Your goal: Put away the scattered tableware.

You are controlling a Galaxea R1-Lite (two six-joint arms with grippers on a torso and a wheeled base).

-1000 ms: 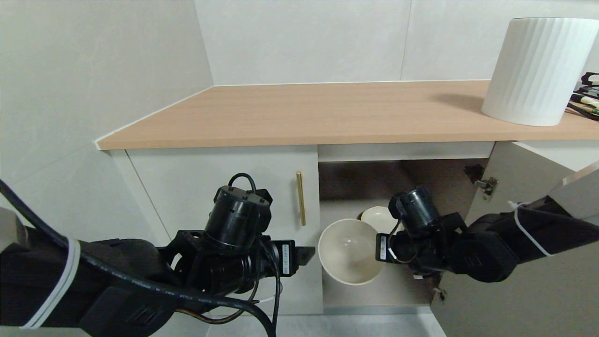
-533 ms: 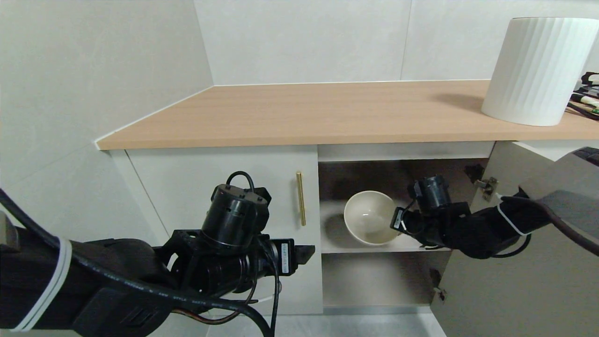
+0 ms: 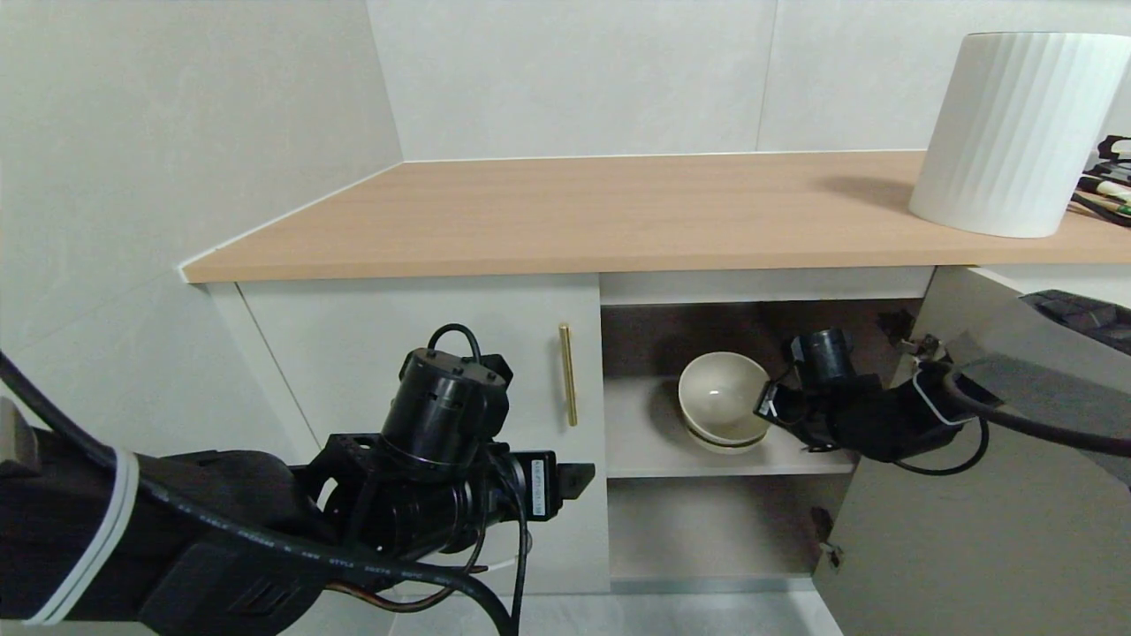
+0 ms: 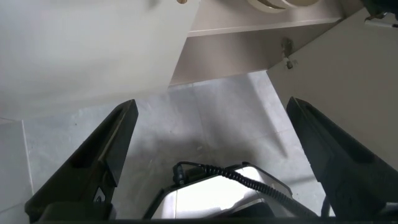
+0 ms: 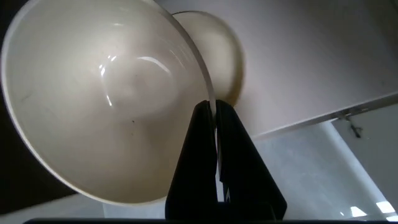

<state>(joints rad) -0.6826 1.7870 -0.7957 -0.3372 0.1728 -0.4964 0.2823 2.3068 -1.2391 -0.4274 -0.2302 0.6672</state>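
A cream bowl (image 3: 717, 393) is tilted inside the open cabinet, directly over a second cream bowl (image 3: 720, 439) that stands on the shelf (image 3: 641, 442). I cannot tell whether the two touch. My right gripper (image 3: 767, 408) reaches into the cabinet from the right and is shut on the upper bowl's rim. In the right wrist view its black fingers (image 5: 214, 143) pinch the rim of the bowl (image 5: 112, 93), with the other bowl (image 5: 217, 50) behind. My left gripper (image 3: 570, 484) hangs in front of the closed left door, open with nothing between its fingers (image 4: 118, 137).
The closed left door carries a brass handle (image 3: 567, 373). The right door (image 3: 972, 512) stands swung open beside my right arm. A tall white ribbed container (image 3: 1016, 132) stands on the wooden countertop (image 3: 574, 212). Grey floor (image 4: 211, 124) lies below the cabinet.
My right arm has carried the bowl back into the cabinet, over the second bowl on the shelf. The left arm has barely moved.
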